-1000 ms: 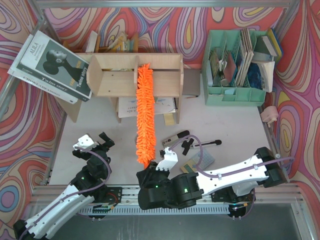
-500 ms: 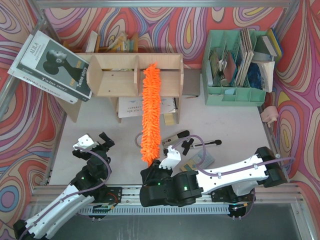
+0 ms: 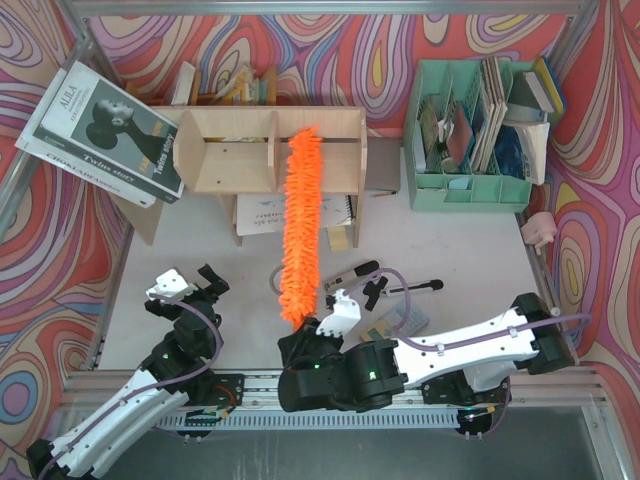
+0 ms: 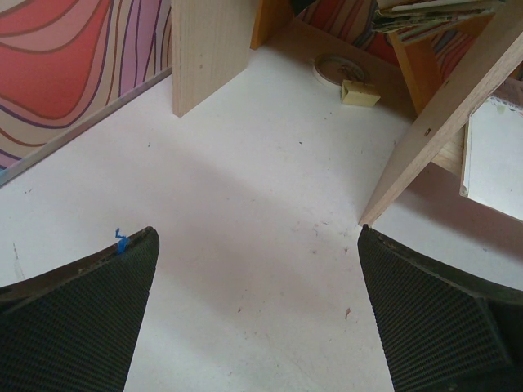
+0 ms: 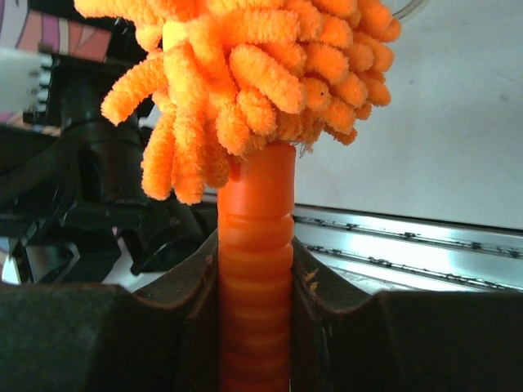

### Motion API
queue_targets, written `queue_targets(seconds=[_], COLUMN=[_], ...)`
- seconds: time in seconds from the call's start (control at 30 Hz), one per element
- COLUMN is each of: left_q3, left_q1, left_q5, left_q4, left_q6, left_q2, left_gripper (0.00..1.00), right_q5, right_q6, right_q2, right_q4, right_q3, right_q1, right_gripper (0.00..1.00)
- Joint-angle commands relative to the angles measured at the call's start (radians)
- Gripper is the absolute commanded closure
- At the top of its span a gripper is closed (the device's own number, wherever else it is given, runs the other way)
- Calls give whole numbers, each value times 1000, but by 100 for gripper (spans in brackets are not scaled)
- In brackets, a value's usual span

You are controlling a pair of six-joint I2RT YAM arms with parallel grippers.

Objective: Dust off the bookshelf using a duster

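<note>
The light plywood bookshelf [image 3: 225,152] stands at the back centre, with a vertical divider in its middle. The orange fluffy duster [image 3: 301,220] reaches from the near table up into the shelf's right compartment, its tip at the top board. My right gripper [image 3: 312,330] is shut on the duster's ribbed orange handle [image 5: 255,278], with the shaggy head [image 5: 245,73] just above the fingers. Down at the lower left my left gripper [image 3: 190,283] hovers open over bare table, nothing between its fingers [image 4: 78,318]. A leg of the bookshelf [image 4: 445,122] shows in the left wrist view.
A mint-green file organizer [image 3: 470,130] full of books stands at the back right. Books [image 3: 105,130] lean at the shelf's left, and a notebook [image 3: 295,212] lies under the shelf. A black tool [image 3: 385,290] and small items lie right of the duster. A pink object [image 3: 540,228] sits at the right edge.
The duster has swung right along the shelf, its tip moving from beside the divider into the right compartment. The right gripper shifted a little right. The left arm has not moved.
</note>
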Motion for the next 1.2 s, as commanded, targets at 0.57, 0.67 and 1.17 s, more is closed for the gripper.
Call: queue_targets(seconds=[0.57, 0.67, 1.17], left_q3=[-6, -7, -6], left_q1=[3, 3, 3], left_q5=[-26, -25, -24], left_q4=[-2, -2, -1], left_q6=[-12, -13, -12], left_q2=[-15, -16, -11], left_gripper=[1, 1, 2], right_q5=[55, 70, 218], right_q6=[134, 163, 348], right_q2=[-84, -69, -19], right_q4=[-117, -196, -475], right_q3=[-29, 16, 145], right_q1=[6, 11, 80], right_gripper=[100, 100, 100])
